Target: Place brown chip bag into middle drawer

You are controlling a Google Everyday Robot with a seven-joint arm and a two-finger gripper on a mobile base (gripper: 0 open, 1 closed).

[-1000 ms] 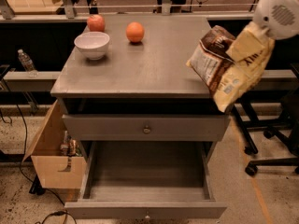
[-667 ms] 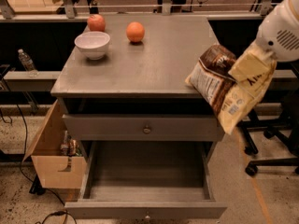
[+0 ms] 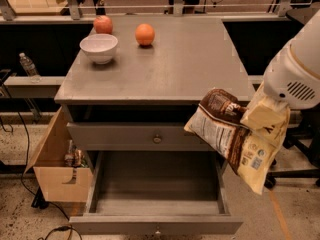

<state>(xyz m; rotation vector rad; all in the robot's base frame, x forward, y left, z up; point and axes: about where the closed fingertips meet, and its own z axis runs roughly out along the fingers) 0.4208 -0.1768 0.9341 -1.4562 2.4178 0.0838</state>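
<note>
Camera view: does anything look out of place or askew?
Nothing is spilled or damaged. The end effector, at the cabinet's right front corner, holds the brown chip bag tilted in the air, by the open middle drawer's right wall, not inside.

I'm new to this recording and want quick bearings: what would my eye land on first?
The brown chip bag hangs in the air off the right front corner of the cabinet, pinched by the gripper at the view's right edge. Below it, the middle drawer stands pulled open. A white bowl and an orange sit at the cabinet top's back left.
</note>
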